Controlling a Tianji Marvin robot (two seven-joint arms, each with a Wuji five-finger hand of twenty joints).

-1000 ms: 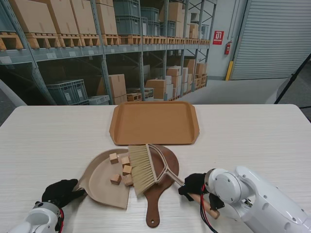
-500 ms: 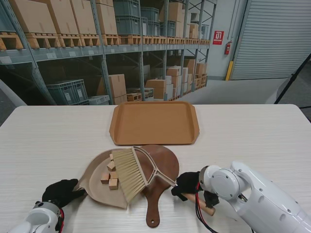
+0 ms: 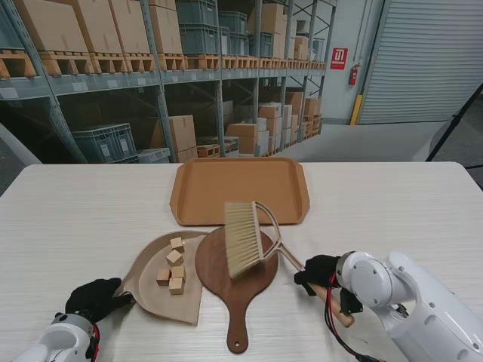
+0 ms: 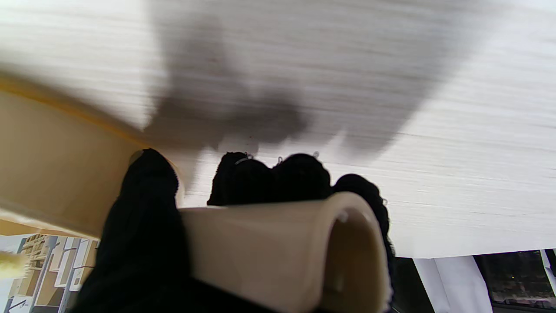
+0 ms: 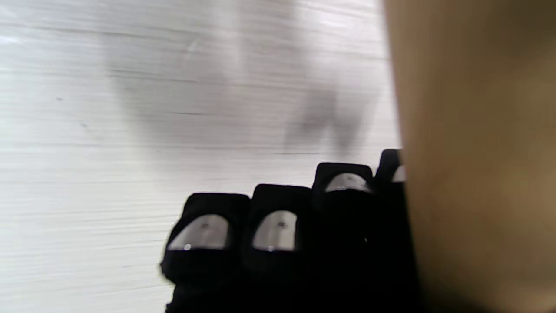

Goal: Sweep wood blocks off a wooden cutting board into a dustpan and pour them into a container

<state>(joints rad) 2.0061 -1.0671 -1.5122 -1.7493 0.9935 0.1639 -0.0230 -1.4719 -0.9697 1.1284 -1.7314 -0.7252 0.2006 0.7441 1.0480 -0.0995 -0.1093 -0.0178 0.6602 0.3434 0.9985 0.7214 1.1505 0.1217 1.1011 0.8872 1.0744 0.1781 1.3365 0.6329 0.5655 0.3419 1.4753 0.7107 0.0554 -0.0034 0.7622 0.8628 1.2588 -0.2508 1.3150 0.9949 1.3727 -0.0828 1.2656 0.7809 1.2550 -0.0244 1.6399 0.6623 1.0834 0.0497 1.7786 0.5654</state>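
Observation:
Several small wood blocks [image 3: 173, 268] lie in the beige dustpan [image 3: 149, 290], whose lip rests against the left rim of the round dark cutting board [image 3: 234, 290]. My left hand [image 3: 92, 299] is shut on the dustpan handle [image 4: 278, 252] at the near left. My right hand [image 3: 317, 271] is shut on the brush's wooden handle [image 5: 473, 156]. The brush [image 3: 243, 238] is lifted, its bristle head over the far part of the board. No blocks show on the board.
A tan tray [image 3: 240, 190] lies on the table just beyond the board and dustpan. The board's handle [image 3: 238, 332] points toward me. Warehouse shelving stands behind the table's far edge.
The brush swept the blocks left off the board into the dustpan, then swung back right and away from me, lifting clear. My right hand moved right. The dustpan and left hand stayed still.

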